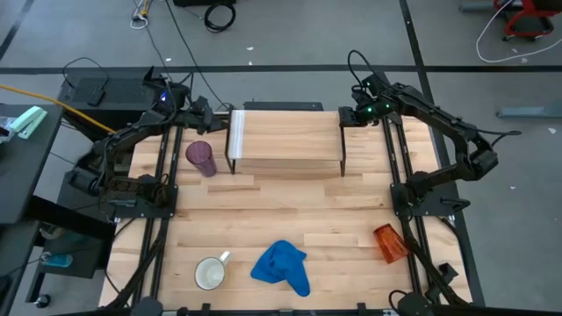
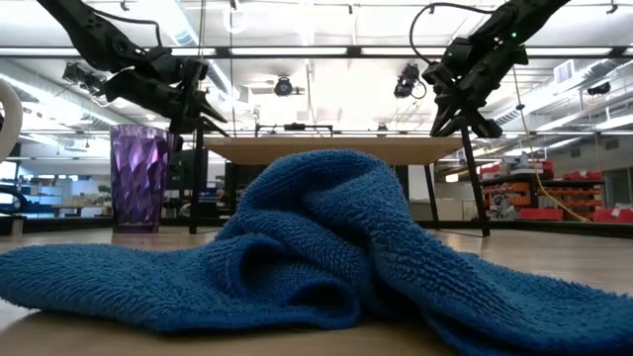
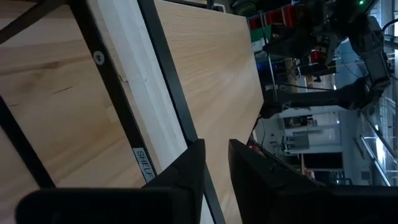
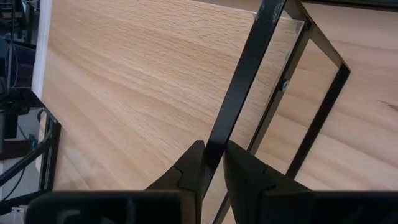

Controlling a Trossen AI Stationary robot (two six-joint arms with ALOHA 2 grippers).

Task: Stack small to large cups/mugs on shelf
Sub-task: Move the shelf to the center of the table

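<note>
Left claw point(image 1: 225, 118) is open at the shelf point(image 1: 285, 139) frame's white-strip end; right claw point(image 1: 345, 117) grips the opposite end's black frame. Purple cup point(image 1: 202, 158) stands beside the shelf on the bench point(image 1: 263, 211).

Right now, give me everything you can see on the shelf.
The shelf is a low rectangular light-wood board with a white strip along its left end, on thin black metal legs. It stands level at the back middle of the table, and nothing is on top. The left gripper is at its left end and the right gripper at its right end, only the right one's fingers closed on the black frame edge. The purple cup stands apart, just left of it.
</note>
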